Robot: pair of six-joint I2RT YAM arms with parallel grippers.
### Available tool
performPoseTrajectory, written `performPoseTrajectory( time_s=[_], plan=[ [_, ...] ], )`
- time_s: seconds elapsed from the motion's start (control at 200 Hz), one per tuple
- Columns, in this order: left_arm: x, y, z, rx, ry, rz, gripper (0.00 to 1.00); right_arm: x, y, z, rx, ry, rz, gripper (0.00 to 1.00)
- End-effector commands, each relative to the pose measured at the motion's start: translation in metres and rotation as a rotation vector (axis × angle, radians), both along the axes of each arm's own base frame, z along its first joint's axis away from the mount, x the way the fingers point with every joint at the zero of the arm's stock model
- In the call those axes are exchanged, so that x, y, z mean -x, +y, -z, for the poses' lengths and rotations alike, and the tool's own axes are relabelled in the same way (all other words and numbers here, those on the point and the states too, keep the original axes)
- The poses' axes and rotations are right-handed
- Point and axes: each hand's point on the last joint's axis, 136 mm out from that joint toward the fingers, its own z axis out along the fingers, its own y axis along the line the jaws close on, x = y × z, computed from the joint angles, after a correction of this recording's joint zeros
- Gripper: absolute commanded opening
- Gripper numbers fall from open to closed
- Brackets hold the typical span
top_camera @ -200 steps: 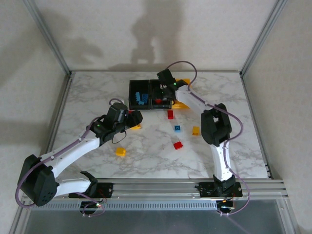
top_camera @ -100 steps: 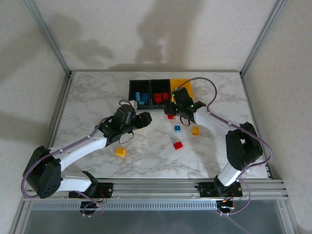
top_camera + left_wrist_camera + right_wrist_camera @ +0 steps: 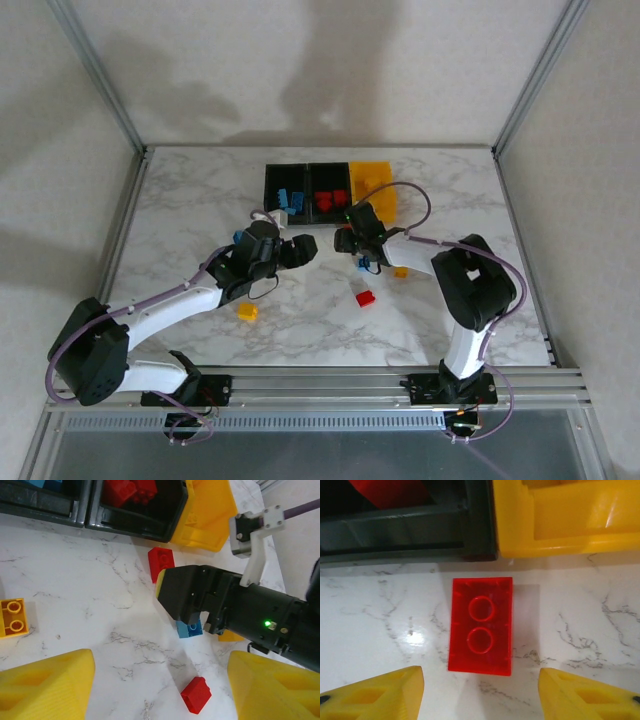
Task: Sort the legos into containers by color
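Right wrist view: the right gripper [image 3: 481, 686] hangs over the marble table [image 3: 380, 625] with its yellow fingers [image 3: 375, 692] spread wide and gripping nothing. A red brick [image 3: 481, 625] lies flat, hollow underside up, just ahead of the fingertips, in line with the gap and touching neither finger. Just beyond it stand the containers [image 3: 480, 535]; the brick sits near the seam between the middle black bin [image 3: 405, 530] and the yellow bin [image 3: 565, 515]. In the left wrist view the left gripper [image 3: 160, 672] is likewise spread, with bare marble between its fingers and nothing pinched. Ahead of it a second red brick [image 3: 196, 695] lies loose, a blue brick [image 3: 189, 629] peeks from under the right arm's black wrist, and a yellow brick [image 3: 12, 617] lies off to the left. From the top external view the two grippers face each other near mid-table, just in front of the row of bins. Blue legos [image 3: 290, 200] sit in the left black bin [image 3: 272, 180] and red ones in the middle bin. One more yellow piece [image 3: 247, 311] lies near the left arm, well apart from the bins.
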Motion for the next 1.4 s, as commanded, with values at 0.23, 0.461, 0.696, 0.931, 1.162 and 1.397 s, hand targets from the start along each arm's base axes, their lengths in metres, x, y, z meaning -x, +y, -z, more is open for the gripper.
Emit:
performPoseTrajectory(
  time_s=[0.23, 0.461, 0.696, 0.931, 1.162, 1.397],
  plan=[
    [0.002, 0.004, 0.003, -0.029, -0.005, -0.008, 0.70, -0.025, 0.008, 0.010, 0.032, -0.046, 0.035, 0.55],
    [0.003, 0.008, 0.002, -0.036, -0.009, -0.019, 0.70, -0.016, 0.006, 0.012, 0.072, -0.038, 0.018, 0.37],
    [0.002, 0.017, 0.019, -0.060, 0.027, -0.059, 0.70, 0.014, 0.001, -0.015, 0.073, -0.066, -0.019, 0.31],
    [-0.005, 0.033, 0.029, -0.089, 0.102, -0.132, 0.71, 0.032, 0.008, -0.066, 0.021, -0.088, -0.074, 0.32],
    [-0.020, 0.044, 0.022, -0.076, 0.137, -0.180, 0.71, 0.007, 0.031, -0.102, -0.035, -0.060, -0.120, 0.32],
    [-0.032, 0.050, 0.014, -0.087, 0.166, -0.206, 0.71, -0.049, 0.050, -0.104, -0.031, -0.025, -0.098, 0.33]
  ],
)
